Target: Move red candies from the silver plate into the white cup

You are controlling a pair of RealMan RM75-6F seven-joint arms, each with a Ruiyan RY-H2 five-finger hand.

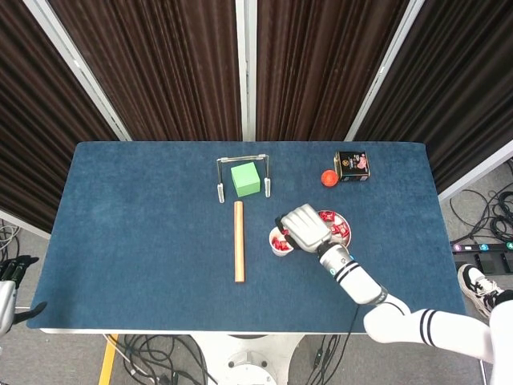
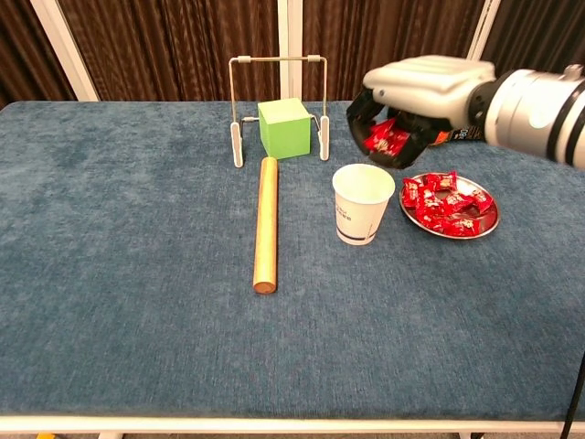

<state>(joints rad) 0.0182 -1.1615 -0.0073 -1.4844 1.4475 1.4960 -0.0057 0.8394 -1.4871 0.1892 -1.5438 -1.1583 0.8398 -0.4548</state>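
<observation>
- Hovering above the white cup (image 2: pixel 363 203), the right hand (image 2: pixel 416 102) has its fingers curled under around a small bunch of red candies (image 2: pixel 386 139), palm facing down.
- From the head view, that right hand (image 1: pixel 305 227) covers only the right edge of the white cup (image 1: pixel 278 241), whose rim peeks out at its 9 o'clock side with red showing inside.
- Just at 3 o'clock of the cup sits the silver plate (image 2: pixel 483 221), not touching it, with more red candies (image 2: pixel 445 203) piled on it.
- At 9 o'clock of the cup lies a wooden rod (image 2: pixel 265 223), its length running toward 12 o'clock.
- Beyond the rod's far end stands a green cube (image 2: pixel 285 127) under a wire frame (image 2: pixel 277 60).
- Well out at 1 o'clock of the plate, the head view shows a small orange ball (image 1: pixel 327 177) beside a dark tin (image 1: pixel 352 166).
- The left hand (image 1: pixel 8 285) sits off the table's (image 2: pixel 128 274) edge at 8 o'clock in the head view, partly cropped; its fingers are open.
</observation>
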